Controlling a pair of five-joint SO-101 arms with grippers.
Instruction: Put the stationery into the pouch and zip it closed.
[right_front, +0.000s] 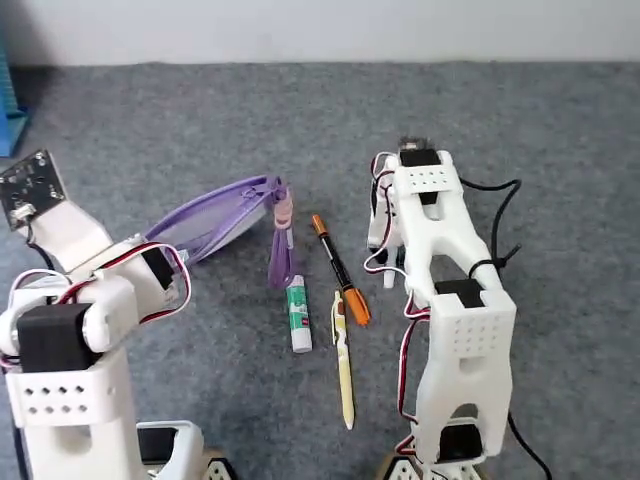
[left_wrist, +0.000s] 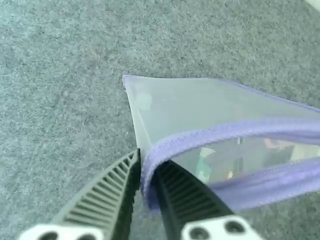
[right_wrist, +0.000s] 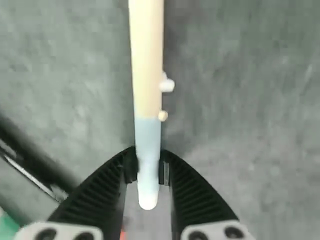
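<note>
My left gripper (left_wrist: 147, 167) is clenched on the purple zip edge of the pouch (left_wrist: 210, 115). My right gripper (right_wrist: 147, 162) grasps a cream pen (right_wrist: 146, 75). Beside the pouch's mouth lie a purple strap loop, then a glue stick (right_front: 298, 315), an orange marker (right_front: 335, 265) and a yellow pen (right_front: 344, 375)

The left arm (right_front: 70, 340) stands at the near left, bent and pointing right, the left gripper (left_wrist: 145, 162) pinched on the pouch (left_wrist: 200, 115) rim. The right arm (right_front: 450, 300) stretches far from its near base, the right gripper (right_wrist: 147, 162) clamped around a pen (right_wrist: 146, 75).
</note>
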